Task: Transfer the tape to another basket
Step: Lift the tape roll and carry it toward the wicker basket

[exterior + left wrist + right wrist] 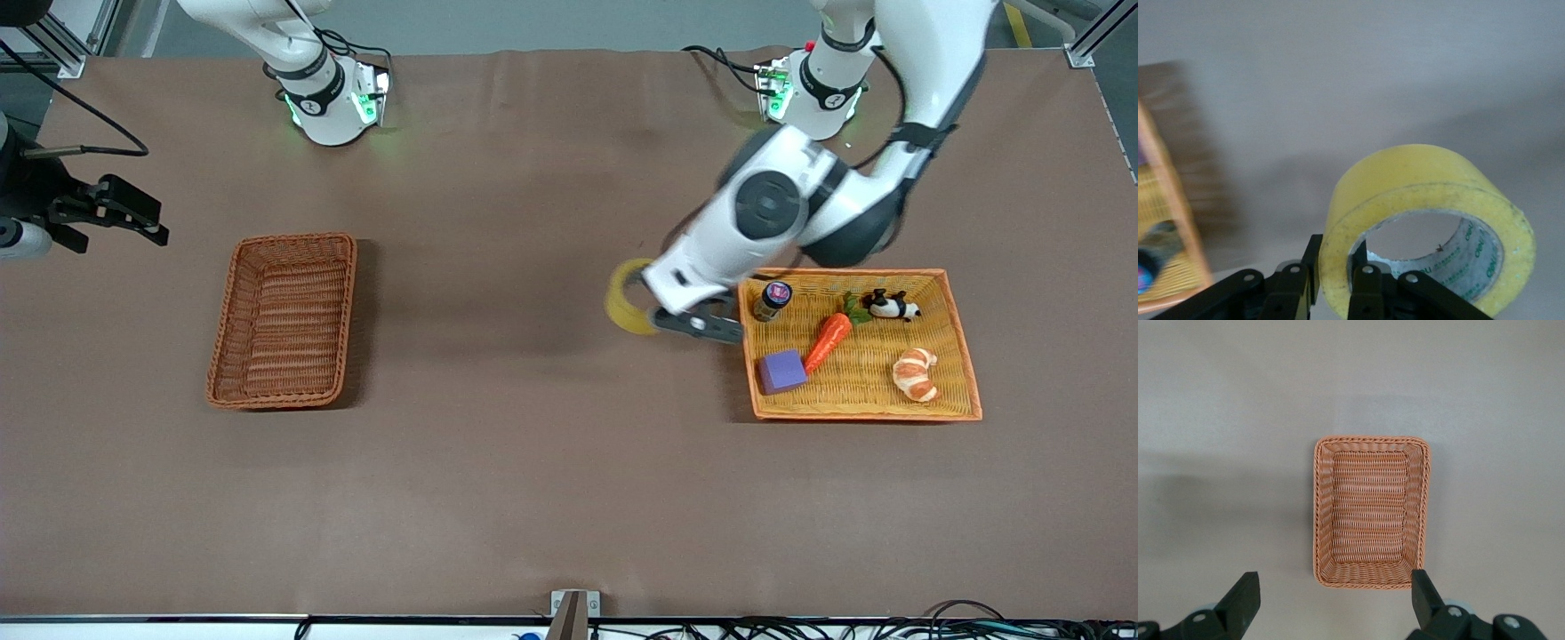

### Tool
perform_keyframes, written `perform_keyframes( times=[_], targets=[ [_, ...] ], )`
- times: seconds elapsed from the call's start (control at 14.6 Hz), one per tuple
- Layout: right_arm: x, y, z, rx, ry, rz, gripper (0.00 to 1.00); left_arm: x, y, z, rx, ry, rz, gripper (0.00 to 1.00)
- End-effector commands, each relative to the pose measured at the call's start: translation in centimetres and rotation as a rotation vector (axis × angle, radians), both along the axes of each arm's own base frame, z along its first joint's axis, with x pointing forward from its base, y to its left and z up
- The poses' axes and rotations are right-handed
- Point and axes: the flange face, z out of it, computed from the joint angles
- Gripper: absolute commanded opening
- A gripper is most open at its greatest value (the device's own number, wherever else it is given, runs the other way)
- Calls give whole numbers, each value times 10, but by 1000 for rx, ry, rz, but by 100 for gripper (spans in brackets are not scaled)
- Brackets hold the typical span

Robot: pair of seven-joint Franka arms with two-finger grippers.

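A yellowish tape roll (629,299), pinched through its wall by the left tool (653,313), hangs over bare surface (533,462); the reddish-brown wicker basket (283,320) sits empty toward the right arm's end.

The left arm reaches down from its base and bends at the elbow, its wrist angled toward the middle of the table. The left claw (669,313) hangs over the table; its fingers (1367,285) pinch the wall of the tape (628,297), one inside the ring and one outside. The right arm waits at its end of the table, and the right claw (133,216) hangs over the table with its fingers (1241,600) spread wide apart.
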Motion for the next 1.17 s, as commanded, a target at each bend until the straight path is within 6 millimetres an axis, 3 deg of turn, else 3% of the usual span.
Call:
perform_keyframes(
  times=[0.0, 0.21, 0.41, 0.55, 0.62, 0.89, 1.1],
  targets=[
    [-2, -6, 2, -8, 2, 8, 100, 3, -63, -4, -91, 28, -64, 0],
    [-2, -6, 2, -6, 0, -1, 100, -13, -136, -36, -132, 35, -151, 0],
    [-1, -10, 1, -3, 2, 2, 100, -27, -185, -86, -56, -19, -188, 1],
    [0, -17, 0, 6, 5, -10, 100, -30, -206, -124, -7, -68, -186, 1],
    [0, -17, 0, 7, 5, -10, 100, -32, -216, -135, -7, -74, -185, 3],
    [2, -15, -4, 5, 11, -8, 100, -24, -224, -125, -161, -24, -57, 6],
    [4, -16, -7, 6, 14, -13, 100, -24, -223, -133, -160, -24, -44, 6]
  ],
)
